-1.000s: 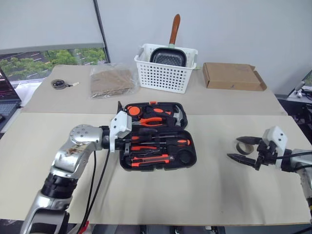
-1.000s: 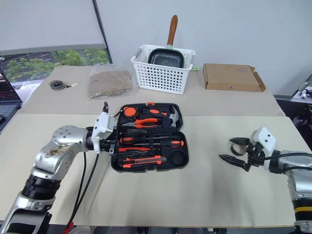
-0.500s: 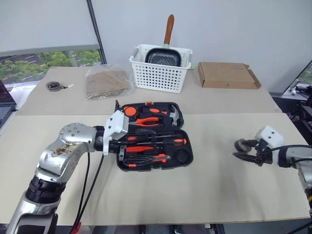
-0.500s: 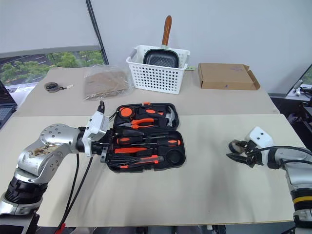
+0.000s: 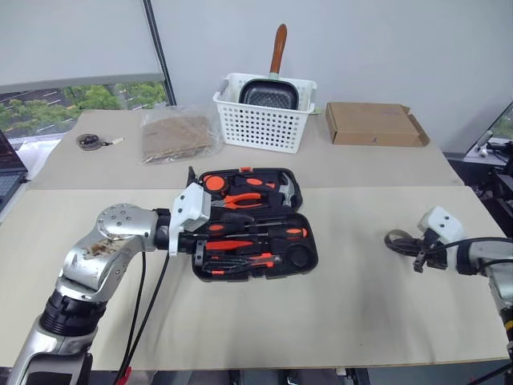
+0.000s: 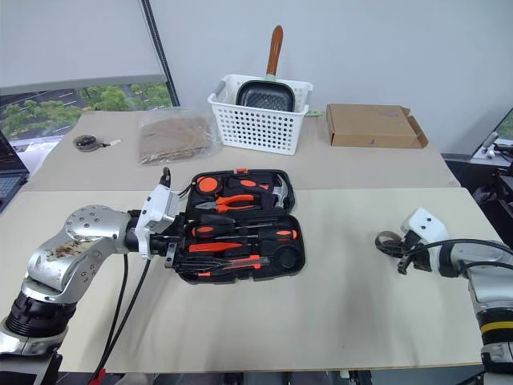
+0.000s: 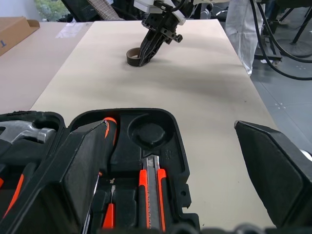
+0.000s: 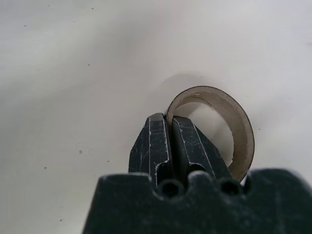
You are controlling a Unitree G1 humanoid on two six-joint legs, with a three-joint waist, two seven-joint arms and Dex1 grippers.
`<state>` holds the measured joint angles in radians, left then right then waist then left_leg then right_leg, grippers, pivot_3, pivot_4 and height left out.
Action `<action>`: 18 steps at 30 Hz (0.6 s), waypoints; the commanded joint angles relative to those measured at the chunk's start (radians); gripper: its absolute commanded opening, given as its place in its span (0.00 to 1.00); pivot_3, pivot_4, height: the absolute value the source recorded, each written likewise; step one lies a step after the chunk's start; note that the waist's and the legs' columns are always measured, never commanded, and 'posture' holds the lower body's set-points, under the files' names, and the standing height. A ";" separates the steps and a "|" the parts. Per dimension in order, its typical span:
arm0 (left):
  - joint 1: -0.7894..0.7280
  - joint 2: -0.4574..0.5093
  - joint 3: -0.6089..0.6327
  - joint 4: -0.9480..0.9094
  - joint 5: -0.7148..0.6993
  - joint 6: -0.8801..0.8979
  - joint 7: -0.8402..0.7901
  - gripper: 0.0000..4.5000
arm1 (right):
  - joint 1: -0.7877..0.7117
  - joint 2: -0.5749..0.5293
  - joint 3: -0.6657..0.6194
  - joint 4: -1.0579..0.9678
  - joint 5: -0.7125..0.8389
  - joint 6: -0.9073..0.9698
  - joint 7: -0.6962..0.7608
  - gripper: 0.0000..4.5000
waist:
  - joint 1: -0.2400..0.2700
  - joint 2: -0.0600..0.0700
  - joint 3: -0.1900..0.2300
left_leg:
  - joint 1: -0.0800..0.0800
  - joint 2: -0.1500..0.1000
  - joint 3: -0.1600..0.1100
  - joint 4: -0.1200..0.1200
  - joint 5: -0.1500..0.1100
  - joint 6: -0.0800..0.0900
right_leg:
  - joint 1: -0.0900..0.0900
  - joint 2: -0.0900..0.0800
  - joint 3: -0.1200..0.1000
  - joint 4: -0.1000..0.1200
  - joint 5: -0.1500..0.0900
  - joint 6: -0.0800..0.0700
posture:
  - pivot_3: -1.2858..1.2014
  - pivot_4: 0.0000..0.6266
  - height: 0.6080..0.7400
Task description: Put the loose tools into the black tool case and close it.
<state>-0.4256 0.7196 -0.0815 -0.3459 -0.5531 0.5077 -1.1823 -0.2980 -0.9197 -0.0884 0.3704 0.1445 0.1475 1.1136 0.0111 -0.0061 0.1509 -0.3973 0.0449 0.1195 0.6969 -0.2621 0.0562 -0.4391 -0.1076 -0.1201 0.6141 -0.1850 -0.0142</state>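
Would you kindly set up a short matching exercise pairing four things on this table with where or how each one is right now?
Things:
1. tape ring
2. black tool case
3. white basket
4. cardboard box

States:
A. holds a dark pan
B. pinched at its wall by the right gripper
C. lies flat by the wall, beside the basket
D. lies open, with the open left gripper at its edge

Pairs: 1-B, 2-D, 3-A, 4-C
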 commanded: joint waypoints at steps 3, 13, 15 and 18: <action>0.038 0.030 0.059 -0.071 -0.036 0.016 0.023 1.00 | -0.049 0.016 0.033 -0.294 0.112 0.137 0.075 0.01 | -0.007 0.000 0.000 | 0.001 0.001 0.000 0.000 0.000 0.000 | 0.000 0.000 0.001 0.000 0.000 0.000 | 0.52 0.24 0.70; 0.122 0.054 0.126 -0.136 -0.074 0.043 0.081 1.00 | -0.129 0.122 0.284 -0.606 0.118 0.256 0.121 0.01 | 0.008 0.000 0.000 | -0.001 0.001 -0.002 -0.001 0.000 0.000 | -0.001 0.000 -0.002 0.000 0.000 0.000 | 0.52 0.24 0.70; 0.141 0.064 0.134 -0.148 -0.074 0.050 0.090 1.00 | -0.137 0.138 0.328 -0.609 0.092 0.248 0.111 0.01 | 0.009 0.000 0.000 | -0.002 0.000 -0.002 0.000 -0.001 0.001 | -0.001 0.000 -0.002 -0.001 0.000 0.000 | 0.52 0.24 0.70; 0.176 0.086 0.147 -0.163 -0.069 0.050 0.102 1.00 | -0.146 0.160 0.369 -0.618 0.080 0.259 0.110 0.01 | 0.006 -0.001 0.000 | -0.002 0.000 -0.001 0.000 -0.001 0.001 | -0.001 0.000 -0.001 -0.002 0.000 0.000 | 0.52 0.24 0.70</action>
<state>-0.2589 0.7898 0.0295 -0.4686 -0.6104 0.5525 -1.0895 -0.4221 -0.7607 0.2756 -0.2082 0.2280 0.4067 1.2220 0.0167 -0.0067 0.1513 -0.3993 0.0449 0.1184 0.6967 -0.2626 0.0564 -0.4400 -0.1080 -0.1215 0.6121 -0.1851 -0.0146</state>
